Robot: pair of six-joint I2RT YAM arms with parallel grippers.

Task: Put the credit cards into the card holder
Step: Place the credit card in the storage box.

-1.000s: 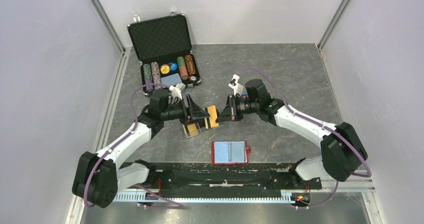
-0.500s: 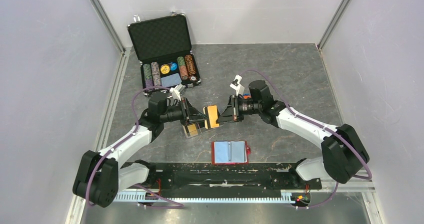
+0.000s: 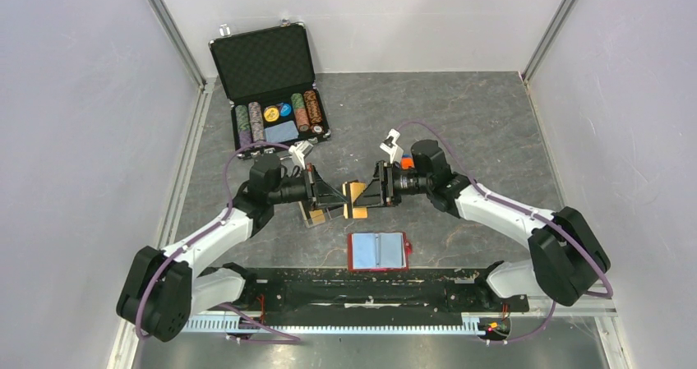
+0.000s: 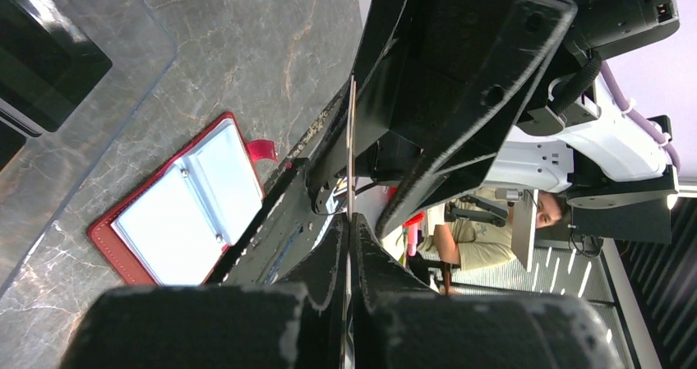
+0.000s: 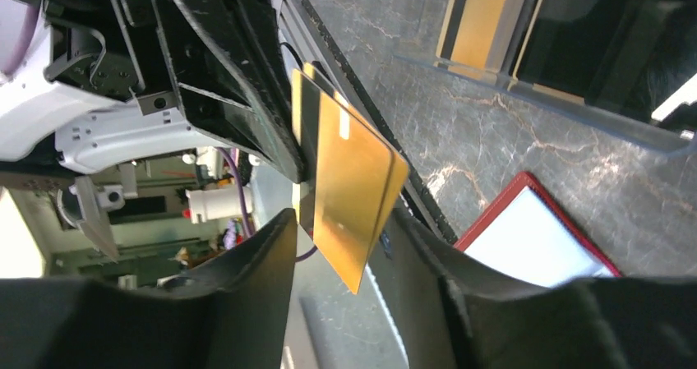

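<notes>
left claw (image 3: 338,195) pinching card (image 5: 349,196) | right claw (image 3: 366,195) spread, straddling card | holder (image 3: 316,215) just beside

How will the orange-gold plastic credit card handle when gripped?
Probably stiff: the orange-gold plastic credit card juts out flat, pinched at one edge by the left gripper. Likely slippery, its face being glossy. Probably light: very thin edge-on.

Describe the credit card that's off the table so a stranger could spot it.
At the middle of the table, beyond the open red wallet, the left gripper meets the right gripper. The credit card is the orange-gold rectangle between them, pinched by the left one. Unlike the gold card in the clear card holder, it hangs in the air.
</notes>
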